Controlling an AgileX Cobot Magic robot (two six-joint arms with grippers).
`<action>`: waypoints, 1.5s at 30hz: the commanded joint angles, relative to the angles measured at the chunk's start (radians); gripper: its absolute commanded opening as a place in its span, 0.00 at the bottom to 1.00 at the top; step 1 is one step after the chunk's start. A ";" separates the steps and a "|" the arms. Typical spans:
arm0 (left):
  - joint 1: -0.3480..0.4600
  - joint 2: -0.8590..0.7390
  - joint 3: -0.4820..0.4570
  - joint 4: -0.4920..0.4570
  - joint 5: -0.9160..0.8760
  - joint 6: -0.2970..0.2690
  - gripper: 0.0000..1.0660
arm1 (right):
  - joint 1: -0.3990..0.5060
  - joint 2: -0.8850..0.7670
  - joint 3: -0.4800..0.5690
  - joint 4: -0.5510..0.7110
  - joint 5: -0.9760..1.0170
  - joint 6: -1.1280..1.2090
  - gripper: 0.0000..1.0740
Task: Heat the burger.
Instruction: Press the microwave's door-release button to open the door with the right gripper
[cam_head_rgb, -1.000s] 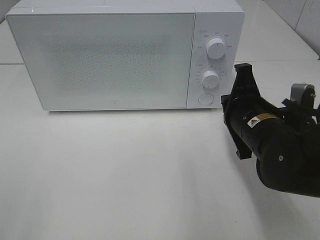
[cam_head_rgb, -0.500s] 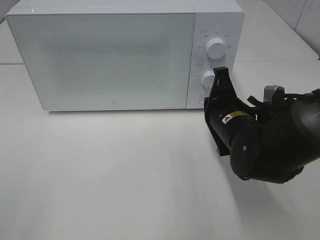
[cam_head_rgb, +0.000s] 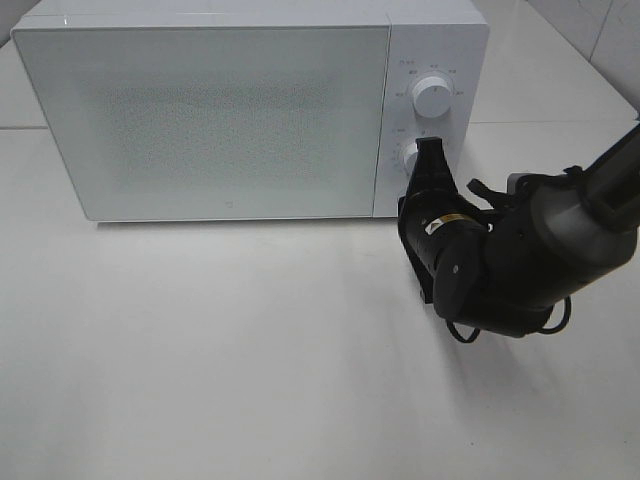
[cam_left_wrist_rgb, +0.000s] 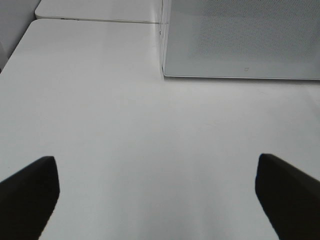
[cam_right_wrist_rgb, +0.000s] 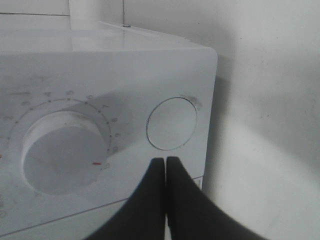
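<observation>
The burger is not showing in any view. It may be sitting behind the frosted door of the white microwave (cam_head_rgb: 220, 110), but that cannot be told. The door is shut. The right gripper (cam_right_wrist_rgb: 165, 162), jaws pressed together and holding nothing, is pointing at the round button (cam_right_wrist_rgb: 171, 123) near the lower dial (cam_right_wrist_rgb: 65, 150), seemingly just short of touching it. Judging by this, the task is resting on a button press, and how much heating remains is unclear. The left gripper (cam_left_wrist_rgb: 155, 160) is hanging wide open and empty over the plain white table (cam_head_rgb: 250, 350). Pale tiles (cam_head_rgb: 610, 40) are lining the wall behind.
</observation>
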 joint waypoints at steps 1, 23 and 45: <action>0.002 -0.017 0.001 -0.004 -0.011 -0.006 0.94 | -0.018 0.022 -0.047 0.005 0.046 -0.010 0.00; 0.002 -0.017 0.001 -0.004 -0.011 -0.006 0.94 | -0.075 0.082 -0.114 0.018 0.067 -0.030 0.00; 0.002 -0.017 0.001 -0.004 -0.011 -0.006 0.94 | -0.076 0.117 -0.149 0.004 0.039 -0.002 0.00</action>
